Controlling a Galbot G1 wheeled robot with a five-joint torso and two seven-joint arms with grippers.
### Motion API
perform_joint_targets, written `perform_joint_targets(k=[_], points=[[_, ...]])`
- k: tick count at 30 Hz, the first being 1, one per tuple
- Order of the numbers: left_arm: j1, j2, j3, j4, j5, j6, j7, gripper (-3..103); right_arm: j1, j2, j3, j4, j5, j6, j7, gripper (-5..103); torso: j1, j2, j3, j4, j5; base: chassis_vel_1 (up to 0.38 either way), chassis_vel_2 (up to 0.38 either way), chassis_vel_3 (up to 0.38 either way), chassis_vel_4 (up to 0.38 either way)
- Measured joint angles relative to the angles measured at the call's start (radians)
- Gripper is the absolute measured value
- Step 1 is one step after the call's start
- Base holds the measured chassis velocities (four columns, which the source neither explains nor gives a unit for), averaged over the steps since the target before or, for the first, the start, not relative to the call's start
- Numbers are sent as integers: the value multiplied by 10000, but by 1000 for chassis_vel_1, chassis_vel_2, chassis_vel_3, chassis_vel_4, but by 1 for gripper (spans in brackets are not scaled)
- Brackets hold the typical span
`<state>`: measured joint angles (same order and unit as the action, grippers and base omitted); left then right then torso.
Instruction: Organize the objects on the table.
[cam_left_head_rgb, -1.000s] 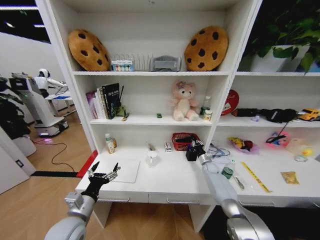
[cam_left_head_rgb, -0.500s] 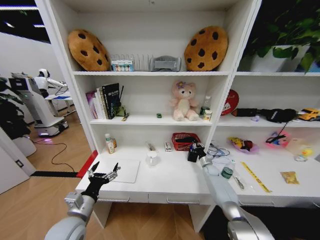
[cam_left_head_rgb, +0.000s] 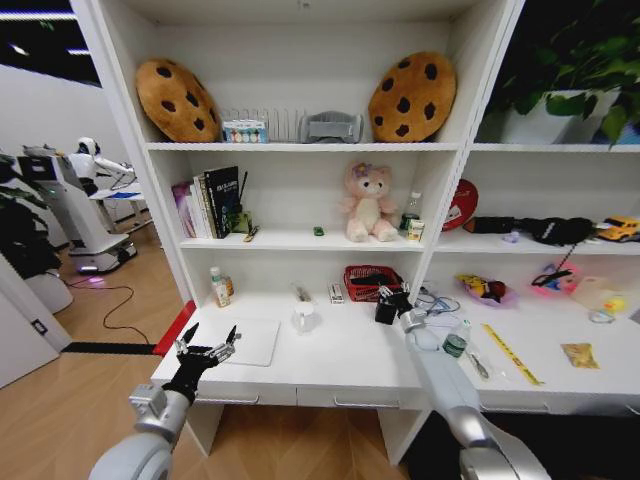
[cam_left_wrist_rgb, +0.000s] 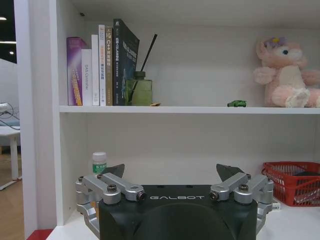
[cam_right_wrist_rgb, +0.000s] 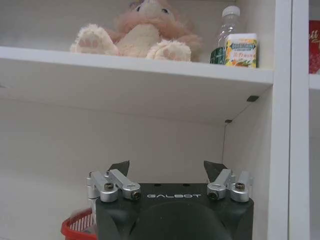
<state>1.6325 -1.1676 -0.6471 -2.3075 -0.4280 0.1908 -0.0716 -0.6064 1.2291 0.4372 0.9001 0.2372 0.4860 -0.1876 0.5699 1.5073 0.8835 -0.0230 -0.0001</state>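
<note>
The right gripper (cam_left_head_rgb: 390, 296) hovers with jaws spread and empty above the desk (cam_left_head_rgb: 350, 350) near its back edge, beside the red basket (cam_left_head_rgb: 366, 282). The green-labelled bottle (cam_left_head_rgb: 455, 344) stands nearer the front edge, on its right. The left gripper (cam_left_head_rgb: 207, 342), likewise spread, waits at the front-left corner.

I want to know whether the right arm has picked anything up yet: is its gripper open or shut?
Open and empty: the right gripper shows its two fingertips spread wide apart with nothing between them, raised beside the red basket.
</note>
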Motion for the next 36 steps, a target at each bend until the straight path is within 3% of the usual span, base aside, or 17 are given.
perform_joint_targets(k=[1,3,4,5,6,8,12,15,17,20,23,25,28,36], points=[[0,0,1,-1,0,0,0,100,-356,-177,-79,691,188,-387,298,92,0,0,0,1,0,0,0,0,0],[0,0,0,0,0,0,0,100,-616,-326,-133,1159,323,-640,496,92,0,0,0,0,3,0,0,0,0],[0,0,0,0,0,0,-6,100,-1348,-705,-212,2373,664,-1285,1052,99,0,0,0,-3,1,0,0,0,0],[0,0,0,0,0,-1,-1,100,-1810,-935,-227,3080,929,-1728,1348,99,0,0,0,-1,0,0,0,0,0],[0,0,0,0,0,-1,-1,100,-1810,-935,-227,3080,929,-1728,1348,99,0,0,0,-1,0,0,0,0,0],[0,0,0,0,0,-2,-5,100,-3183,-1568,-78,5053,1634,-3086,1963,100,-1,1,0,-6,3,0,0,0,0],[0,0,0,0,0,-2,-7,100,-4159,-1956,230,6305,1766,-3826,2152,100,-1,1,0,-4,0,0,0,0,0],[0,0,0,1,0,-1,-5,100,-5573,-2238,782,8156,1847,-4976,2435,100,0,1,-2,-1,0,0,0,0,0],[0,0,0,0,0,-2,-5,100,-5710,-2243,830,8319,1853,-5079,2476,100,-1,1,-1,0,-1,0,0,0,0],[0,0,0,0,0,-2,-5,100,-7226,-2118,1246,10103,1827,-6202,3094,100,-2,2,-1,-5,1,0,0,0,0],[0,0,0,0,0,-1,-6,100,-7513,-2005,1322,10563,1731,-6525,3243,100,-2,1,-2,-2,1,0,0,0,0],[0,0,0,0,0,-2,-2,100,-8119,-1651,1454,11778,1306,-7738,3500,100,0,1,-1,0,0,0,0,0,0],[0,0,0,0,0,-2,-3,100,-8553,-1277,1460,12625,1014,-8392,3590,100,1,0,0,0,-1,0,0,0,0],[0,0,0,0,0,-1,0,100,-9771,-513,1575,14092,245,-8510,4070,100,0,0,0,-3,0,0,0,0,0]])
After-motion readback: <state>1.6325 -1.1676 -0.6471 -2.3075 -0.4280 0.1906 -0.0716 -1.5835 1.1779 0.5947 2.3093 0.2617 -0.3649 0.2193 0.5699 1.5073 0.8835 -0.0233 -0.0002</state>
